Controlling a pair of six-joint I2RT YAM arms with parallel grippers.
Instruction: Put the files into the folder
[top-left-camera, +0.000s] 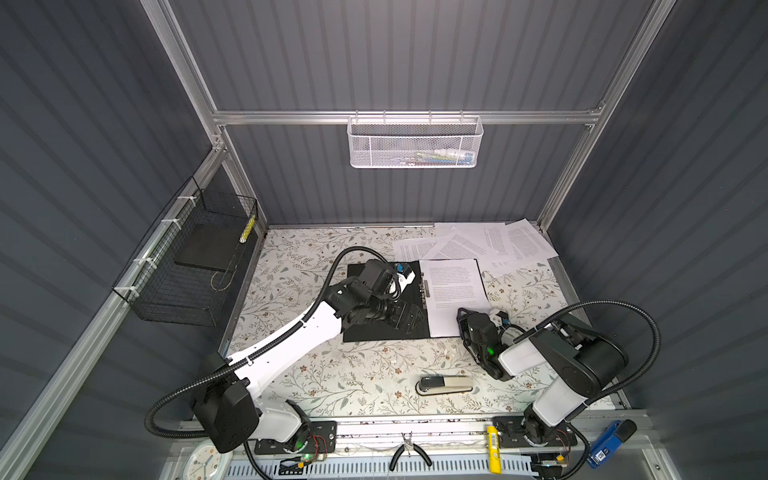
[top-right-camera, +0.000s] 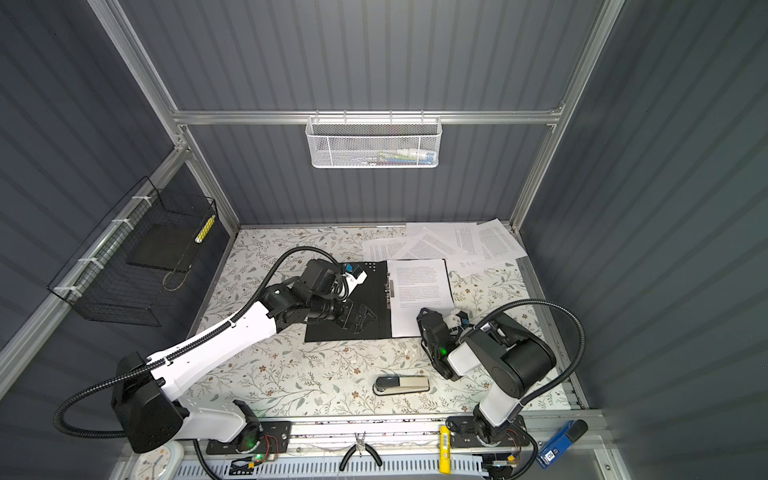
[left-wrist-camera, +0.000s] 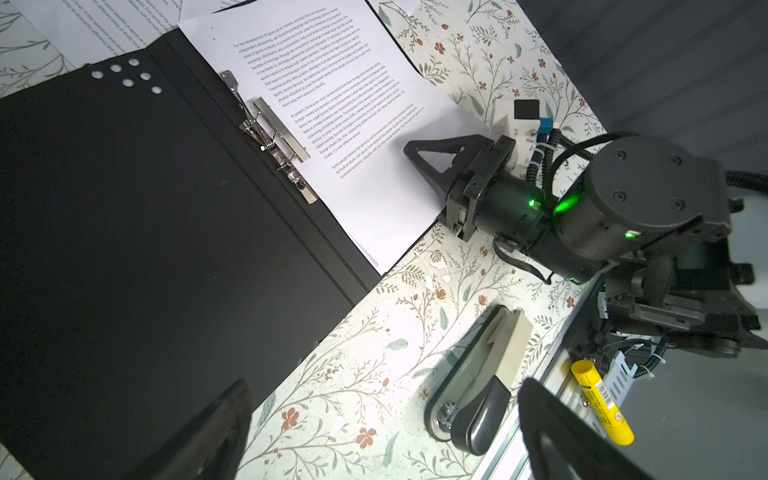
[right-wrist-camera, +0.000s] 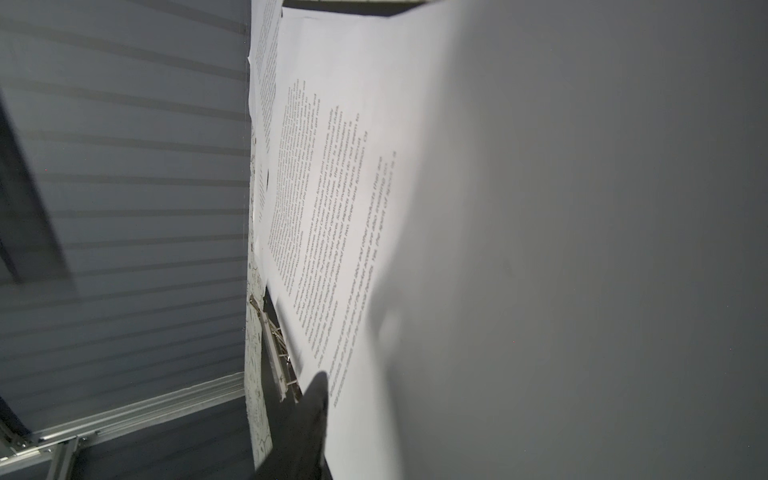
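The black folder (top-left-camera: 374, 334) (top-right-camera: 374, 299) (left-wrist-camera: 145, 228) lies open on the floral table, with a metal clip (top-left-camera: 424, 286) (left-wrist-camera: 270, 137) at its spine. One printed sheet (top-left-camera: 453, 286) (top-right-camera: 419, 286) (left-wrist-camera: 353, 104) (right-wrist-camera: 374, 187) rests on its right half. Several more files (top-left-camera: 490, 243) (top-right-camera: 465, 241) are scattered at the back right. My left gripper (top-left-camera: 409, 318) (top-right-camera: 359, 318) (left-wrist-camera: 384, 395) hovers open over the folder's left half, holding nothing. My right gripper (top-left-camera: 465, 316) (top-right-camera: 424, 313) (left-wrist-camera: 415, 151) is at the sheet's near right corner. One finger (right-wrist-camera: 313, 415) lies against the paper and the other is hidden behind it.
A grey stapler (top-left-camera: 444, 384) (left-wrist-camera: 478, 374) lies near the front edge. A black wire basket (top-left-camera: 187, 266) with a dark slab (top-left-camera: 208, 249) hangs on the left wall, and a white mesh basket (top-left-camera: 415, 143) on the back rail. Pliers (top-left-camera: 409, 451) and a yellow tube (top-left-camera: 493, 449) lie on the front rail.
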